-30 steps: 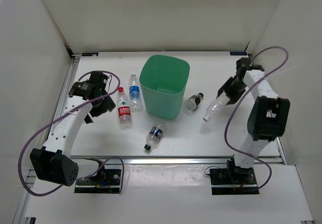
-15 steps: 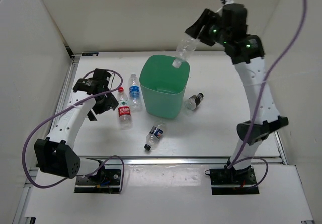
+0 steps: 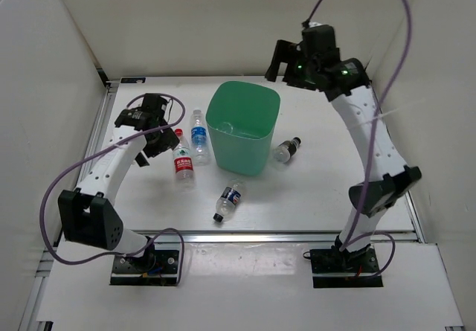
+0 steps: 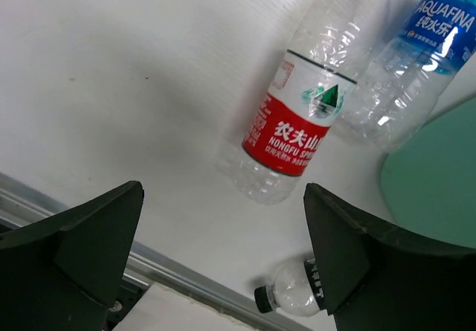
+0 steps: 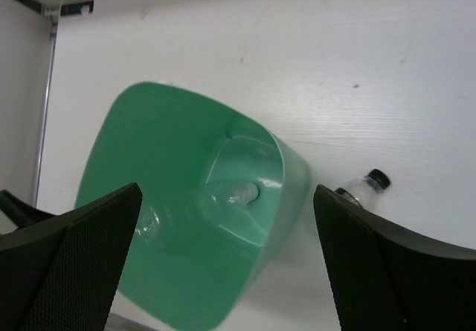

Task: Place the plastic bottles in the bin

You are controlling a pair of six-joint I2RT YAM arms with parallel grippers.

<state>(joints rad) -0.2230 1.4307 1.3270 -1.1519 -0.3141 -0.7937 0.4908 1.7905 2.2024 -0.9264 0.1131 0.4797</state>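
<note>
Right pincer (image 5: 227,192) spread wide above bin (image 3: 249,156), clear bottle (image 5: 236,194) inside, left pincer (image 4: 223,188) likewise spread over red-label bottle (image 4: 294,134).

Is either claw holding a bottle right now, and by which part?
Nothing is held. The left gripper and right gripper both stand open and empty; one bottle lies loose inside the bin.

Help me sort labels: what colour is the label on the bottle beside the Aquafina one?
Red label, clearest in left wrist view.
</note>
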